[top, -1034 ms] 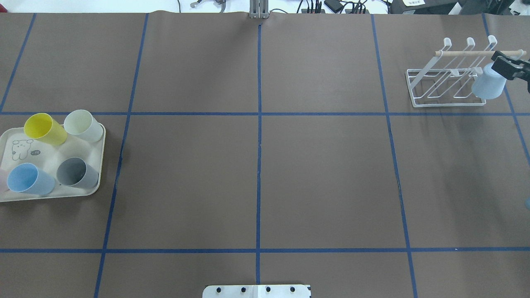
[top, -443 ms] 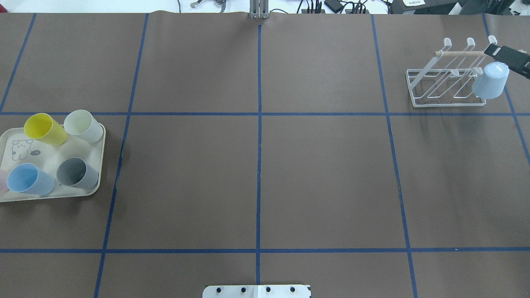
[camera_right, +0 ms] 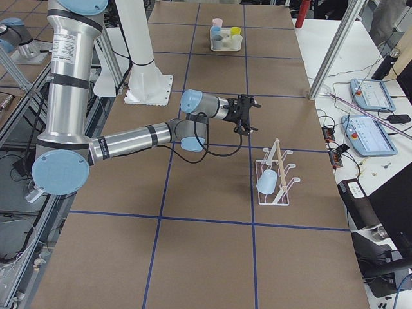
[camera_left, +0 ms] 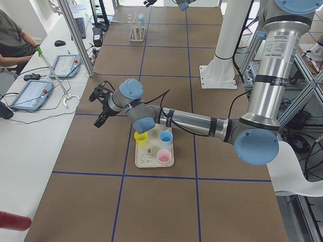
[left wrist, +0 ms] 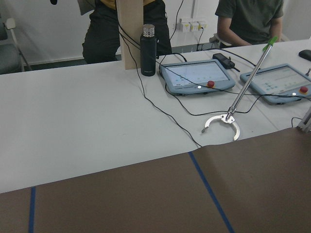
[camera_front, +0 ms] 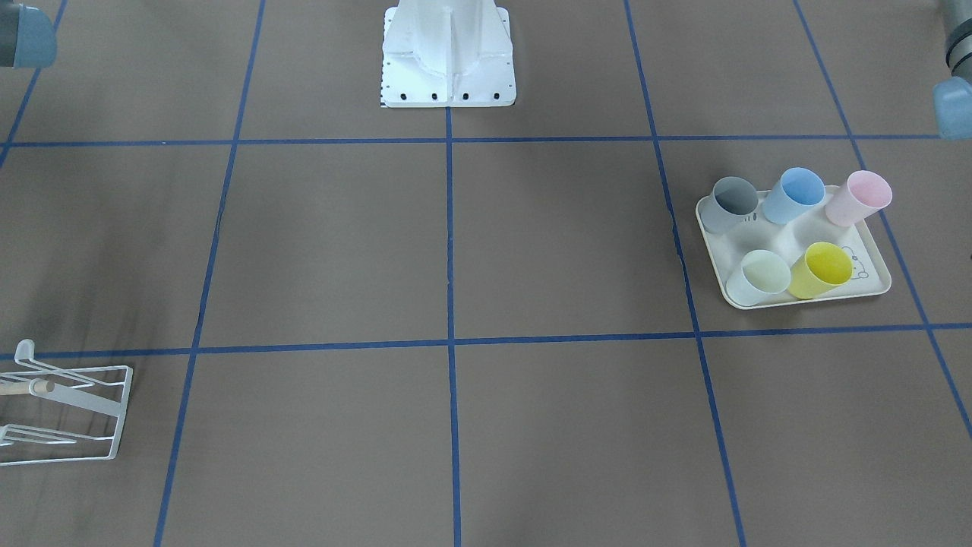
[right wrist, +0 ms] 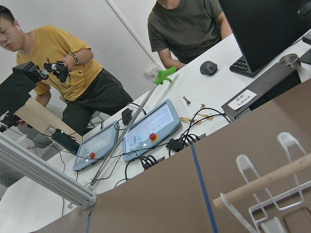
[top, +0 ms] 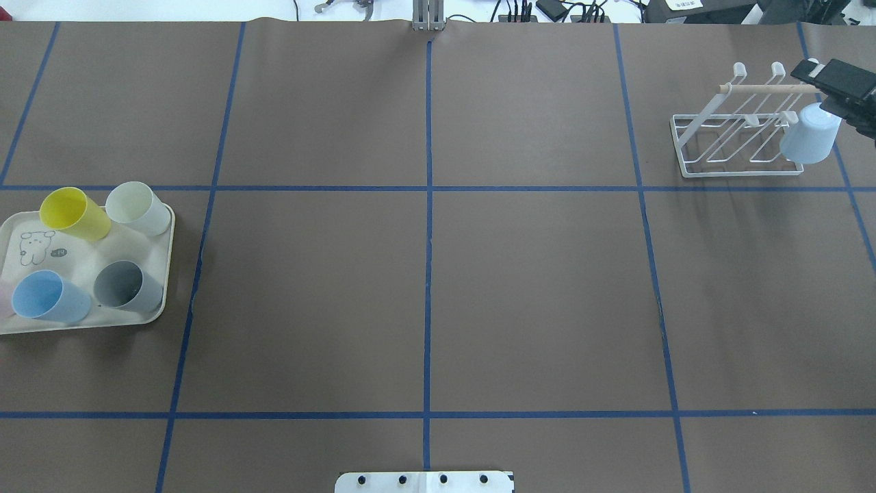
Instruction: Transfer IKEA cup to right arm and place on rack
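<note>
Hanging mouth-down and tilted on the end prong nearest the right gripper (top: pixel 828 87), the pale blue cup (top: pixel 811 140) is kept on the rack (top: pixel 742 174) by its own weight, apart from the jaws; they are wide open. Far across the table, spare cups are kept on the tray (top: pixel 82 257), near the left gripper (camera_left: pixel 101 106), likewise wide open.

Upper right of frame: white wire rack (top: pixel 732 147), wooden peg (top: pixel 766 87) across top. Pale blue cup (top: pixel 811 139) hangs tilted on rack's right end. Right gripper (top: pixel 845 109) at right edge, just beside cup base; contact unclear. Left edge, mid-height: cream tray (top: pixel 166 301) with yellow cup (top: pixel 74 213), whitish cup (top: pixel 139 207), blue cup (top: pixel 48 298), grey cup (top: pixel 128 286). Brown table (top: pixel 534 294), blue tape grid.
</note>
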`<state>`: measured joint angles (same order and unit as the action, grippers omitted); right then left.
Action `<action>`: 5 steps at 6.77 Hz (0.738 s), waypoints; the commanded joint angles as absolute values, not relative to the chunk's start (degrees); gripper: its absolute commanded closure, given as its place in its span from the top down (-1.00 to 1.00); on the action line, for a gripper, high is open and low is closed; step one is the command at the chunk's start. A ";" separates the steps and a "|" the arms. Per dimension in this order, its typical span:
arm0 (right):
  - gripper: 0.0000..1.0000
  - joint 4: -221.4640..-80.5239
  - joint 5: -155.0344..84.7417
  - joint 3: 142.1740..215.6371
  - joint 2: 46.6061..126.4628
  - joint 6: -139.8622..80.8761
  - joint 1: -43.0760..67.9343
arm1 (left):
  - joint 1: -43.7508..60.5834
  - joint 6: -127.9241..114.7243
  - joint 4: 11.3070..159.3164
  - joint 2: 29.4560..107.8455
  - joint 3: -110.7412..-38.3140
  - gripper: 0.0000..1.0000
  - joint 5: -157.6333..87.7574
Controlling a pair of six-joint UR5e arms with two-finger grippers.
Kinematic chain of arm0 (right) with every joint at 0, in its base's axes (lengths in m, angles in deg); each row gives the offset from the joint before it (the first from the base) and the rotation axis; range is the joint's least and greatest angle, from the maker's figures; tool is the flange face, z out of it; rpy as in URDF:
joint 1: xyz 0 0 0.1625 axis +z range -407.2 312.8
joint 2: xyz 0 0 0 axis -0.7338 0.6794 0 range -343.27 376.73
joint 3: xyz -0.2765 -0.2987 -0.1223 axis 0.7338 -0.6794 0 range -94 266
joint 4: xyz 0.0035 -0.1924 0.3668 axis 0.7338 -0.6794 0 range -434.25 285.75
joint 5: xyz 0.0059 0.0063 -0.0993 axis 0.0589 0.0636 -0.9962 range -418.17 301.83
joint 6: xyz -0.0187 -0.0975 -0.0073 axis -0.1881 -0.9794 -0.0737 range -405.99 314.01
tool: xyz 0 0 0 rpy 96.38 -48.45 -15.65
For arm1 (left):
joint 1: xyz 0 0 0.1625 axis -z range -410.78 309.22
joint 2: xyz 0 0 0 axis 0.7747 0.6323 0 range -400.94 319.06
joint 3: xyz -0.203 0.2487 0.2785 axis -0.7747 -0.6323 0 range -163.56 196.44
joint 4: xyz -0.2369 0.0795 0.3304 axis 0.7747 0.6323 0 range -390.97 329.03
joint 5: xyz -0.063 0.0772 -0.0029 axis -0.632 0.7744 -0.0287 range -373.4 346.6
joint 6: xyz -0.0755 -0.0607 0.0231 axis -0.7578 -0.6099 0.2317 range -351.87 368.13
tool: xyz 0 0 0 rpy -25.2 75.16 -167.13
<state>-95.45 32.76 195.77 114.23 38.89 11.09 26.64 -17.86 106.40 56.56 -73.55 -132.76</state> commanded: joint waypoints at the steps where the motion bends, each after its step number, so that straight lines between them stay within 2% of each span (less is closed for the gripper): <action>1: 1.00 -95.25 34.11 195.77 112.27 42.76 11.07 | 21.85 -11.91 100.88 51.89 -73.73 1.00 -133.20; 2: 1.00 -95.25 34.12 195.77 112.00 43.04 10.98 | 17.73 -11.91 95.56 51.96 -74.17 1.00 -133.37; 5: 1.00 -95.25 34.55 195.42 111.91 43.04 10.98 | 14.00 -12.52 94.63 51.08 -73.30 0.98 -137.41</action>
